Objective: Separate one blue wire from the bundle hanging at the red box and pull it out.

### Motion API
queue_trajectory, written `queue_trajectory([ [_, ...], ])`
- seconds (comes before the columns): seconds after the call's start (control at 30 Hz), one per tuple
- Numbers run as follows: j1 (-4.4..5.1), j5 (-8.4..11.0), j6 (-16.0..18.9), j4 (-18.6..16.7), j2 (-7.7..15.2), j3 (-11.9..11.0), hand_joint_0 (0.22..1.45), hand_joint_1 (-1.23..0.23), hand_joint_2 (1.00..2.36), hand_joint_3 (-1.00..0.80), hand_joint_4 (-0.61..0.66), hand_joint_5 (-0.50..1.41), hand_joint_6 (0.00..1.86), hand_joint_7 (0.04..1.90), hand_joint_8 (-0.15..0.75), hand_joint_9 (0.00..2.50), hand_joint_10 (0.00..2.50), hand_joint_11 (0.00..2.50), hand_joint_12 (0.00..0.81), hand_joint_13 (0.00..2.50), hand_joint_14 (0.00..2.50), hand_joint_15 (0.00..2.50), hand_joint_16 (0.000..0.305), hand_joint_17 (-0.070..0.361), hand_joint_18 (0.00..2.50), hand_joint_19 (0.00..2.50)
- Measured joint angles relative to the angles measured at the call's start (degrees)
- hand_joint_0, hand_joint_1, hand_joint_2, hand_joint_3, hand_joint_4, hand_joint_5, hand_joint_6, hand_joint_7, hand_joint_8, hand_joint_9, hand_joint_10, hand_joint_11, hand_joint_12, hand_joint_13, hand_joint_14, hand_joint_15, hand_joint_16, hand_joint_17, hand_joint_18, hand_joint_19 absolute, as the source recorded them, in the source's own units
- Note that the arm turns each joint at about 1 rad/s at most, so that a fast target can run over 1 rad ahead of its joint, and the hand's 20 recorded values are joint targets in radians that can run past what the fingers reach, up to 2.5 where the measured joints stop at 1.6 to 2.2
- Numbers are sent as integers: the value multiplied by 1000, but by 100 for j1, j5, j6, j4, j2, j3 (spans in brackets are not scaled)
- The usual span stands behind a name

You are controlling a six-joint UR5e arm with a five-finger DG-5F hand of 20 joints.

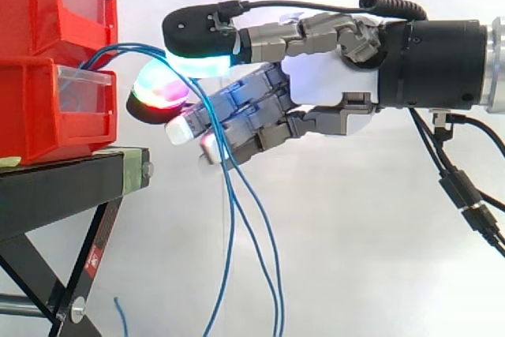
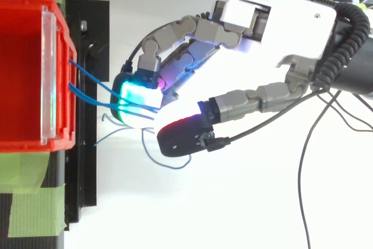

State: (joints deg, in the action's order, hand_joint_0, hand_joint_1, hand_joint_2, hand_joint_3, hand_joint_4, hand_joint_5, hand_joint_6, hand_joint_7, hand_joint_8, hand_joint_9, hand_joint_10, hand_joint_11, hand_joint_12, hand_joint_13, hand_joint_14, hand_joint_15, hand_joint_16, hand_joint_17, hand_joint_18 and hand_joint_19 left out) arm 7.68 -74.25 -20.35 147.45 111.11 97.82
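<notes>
Hand (image 1: 331, 76) first: it reaches in from the right edge of the side view, level, with its fingers curled toward the red bins. One black-backed finger lies on top, its pad (image 1: 197, 59) glowing cyan and green. Just below and left of it, a second pad (image 1: 158, 88) glows red, green and magenta, and the white-tipped fingers fold in underneath. The blue wires (image 1: 233, 219) run between the upper pad and the fingers below it, so the hand is closed round them rather than spread. From above, the hand (image 2: 280, 27) comes in from the upper right, and a cyan-lit pad (image 2: 137, 100) sits where the blue wires (image 2: 87, 77) end.

Leftward, the wires arch up out of the lower red bin (image 1: 31, 108) at its clear front panel (image 1: 83, 80), pass through the hand, then hang in loose strands to the bottom of the frame. An upper red bin (image 1: 39, 5) sits stacked on the lower one at upper left. Both rest on the black stand (image 1: 63, 187), which carries green tape (image 1: 130, 171) at its edge. Behind everything hangs the white curtain (image 1: 355, 258).
</notes>
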Motion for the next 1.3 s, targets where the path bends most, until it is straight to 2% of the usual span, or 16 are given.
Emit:
queue_trajectory([
  [0.17,-10,-9,319,134,-8,0,616,-739,1021,-108,199,-164,839,861,400,886,13,464,476,1330,23,918,48,109,789,296],
  [0.47,-12,2,741,198,-11,0,613,-737,1021,-101,201,-164,838,870,400,887,12,456,540,1306,23,762,47,106,788,285],
  [0.6,-5,3,1185,235,-11,0,613,-738,1021,-104,202,-164,839,864,399,863,12,442,566,1225,20,623,47,106,793,272],
  [0.83,22,29,2085,301,-10,0,612,-732,1022,-105,199,-165,840,860,392,796,12,443,578,1180,17,557,48,109,793,266],
  [1.03,30,36,2704,366,-10,0,615,-724,1021,-112,204,-167,841,858,392,751,12,392,564,1404,21,667,47,106,809,262],
  [1.2,31,40,2956,372,-10,0,616,-721,1022,-118,205,-169,841,860,390,735,10,372,535,1582,23,902,47,105,810,275],
  [1.3,33,41,3023,376,-10,0,616,-720,1022,-117,207,-170,841,860,390,735,10,373,526,1601,21,961,47,106,809,288],
])
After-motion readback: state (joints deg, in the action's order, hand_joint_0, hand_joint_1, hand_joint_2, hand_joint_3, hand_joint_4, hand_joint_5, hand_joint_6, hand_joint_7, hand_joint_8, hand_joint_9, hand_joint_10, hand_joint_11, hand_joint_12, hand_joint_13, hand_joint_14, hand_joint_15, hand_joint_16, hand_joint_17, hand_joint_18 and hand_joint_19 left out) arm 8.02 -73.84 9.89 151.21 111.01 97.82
